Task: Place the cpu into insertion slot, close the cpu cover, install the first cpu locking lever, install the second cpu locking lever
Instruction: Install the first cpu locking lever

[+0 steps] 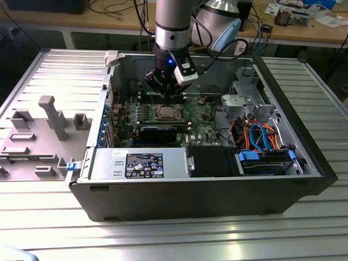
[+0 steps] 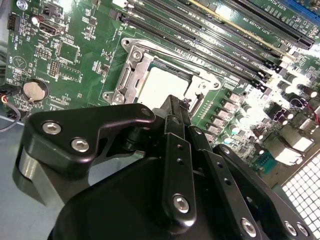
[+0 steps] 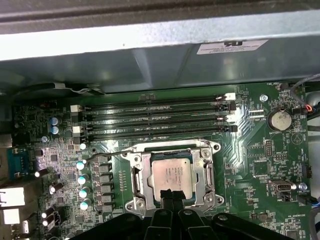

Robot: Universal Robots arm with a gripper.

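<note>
The cpu [image 3: 171, 172] lies flat in the insertion slot [image 3: 214, 147], its silver-grey top showing in both wrist views [image 2: 159, 86]. The cpu cover [image 3: 138, 175] sits down around it as a silvery frame [image 2: 131, 75]. A thin wire lever [image 3: 107, 154] runs along the socket's side toward the memory slots. My gripper [image 3: 170, 194] hovers just over the socket's edge, fingers together with nothing visible between them. In the exterior view the gripper [image 1: 166, 100] reaches down into the open computer case right above the cpu [image 1: 165, 112].
Long black memory slots [image 3: 155, 120] lie beside the socket, with a coin battery [image 3: 280, 120] and a row of capacitors [image 3: 82, 180] nearby. The case wall [image 3: 150, 60] stands behind the board. A power supply [image 1: 144, 165] and drive cables [image 1: 261, 136] fill the case front.
</note>
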